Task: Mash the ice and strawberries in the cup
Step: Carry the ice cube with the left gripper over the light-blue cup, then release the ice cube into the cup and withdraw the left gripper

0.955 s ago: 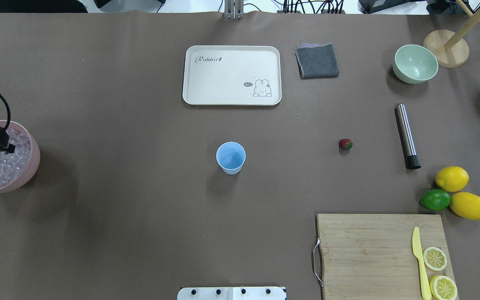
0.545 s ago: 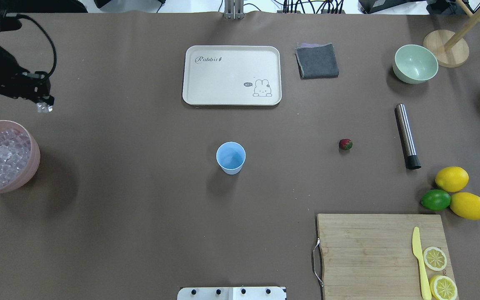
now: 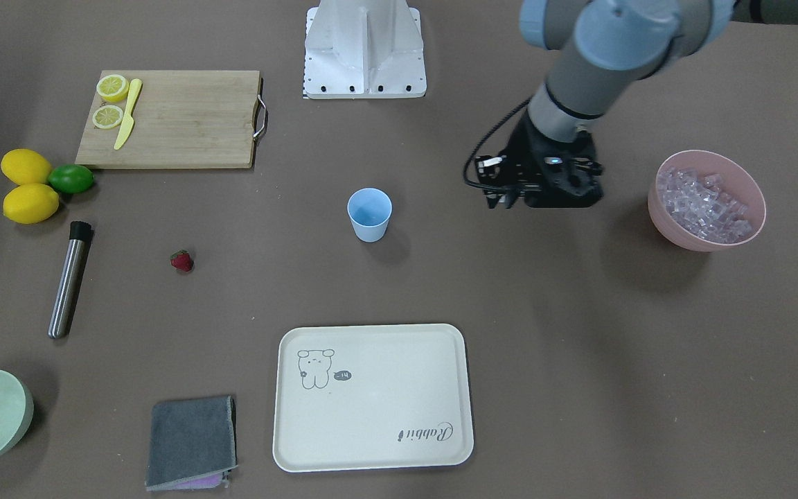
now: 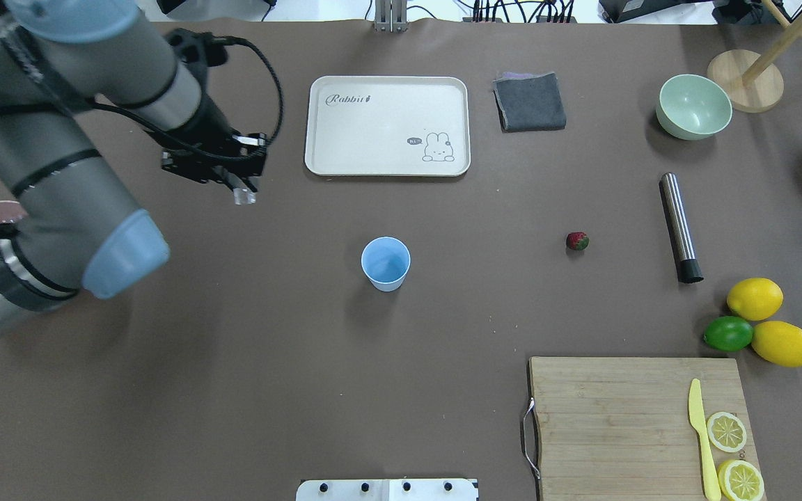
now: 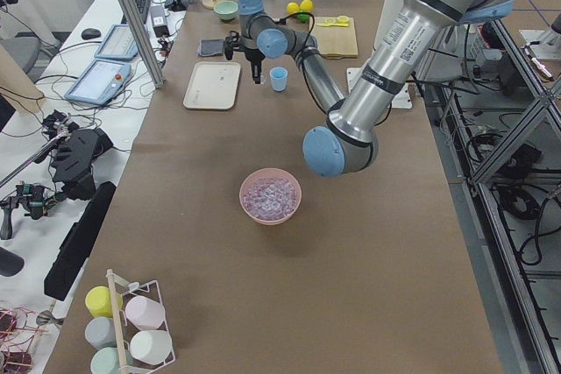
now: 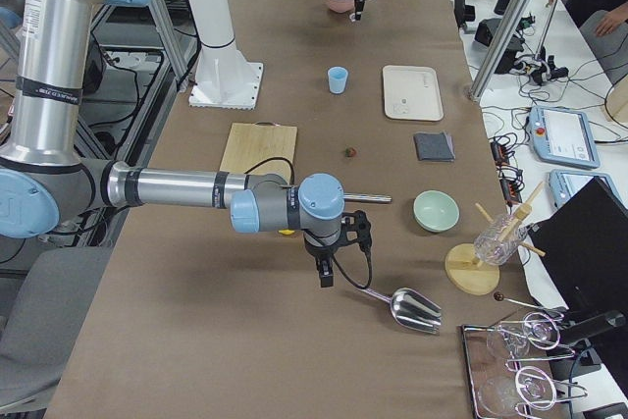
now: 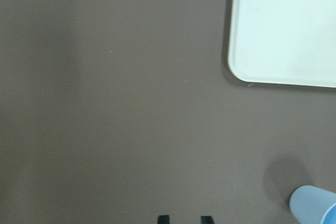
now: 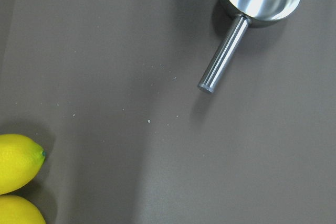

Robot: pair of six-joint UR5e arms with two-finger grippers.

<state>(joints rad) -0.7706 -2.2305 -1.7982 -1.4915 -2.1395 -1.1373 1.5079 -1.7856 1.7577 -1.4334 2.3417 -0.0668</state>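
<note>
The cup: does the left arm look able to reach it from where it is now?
Probably yes. The left gripper, holding an ice cube, hangs over bare table beside the tray, and nothing stands between it and the upright, open cup.

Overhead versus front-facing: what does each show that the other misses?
Only overhead: the ice cube pinched in the left gripper, and the wooden stand. Only front-facing: the ice heaped in the pink bowl, which the left arm largely hides overhead. Both: the empty cup, the strawberry, the tray.
</note>
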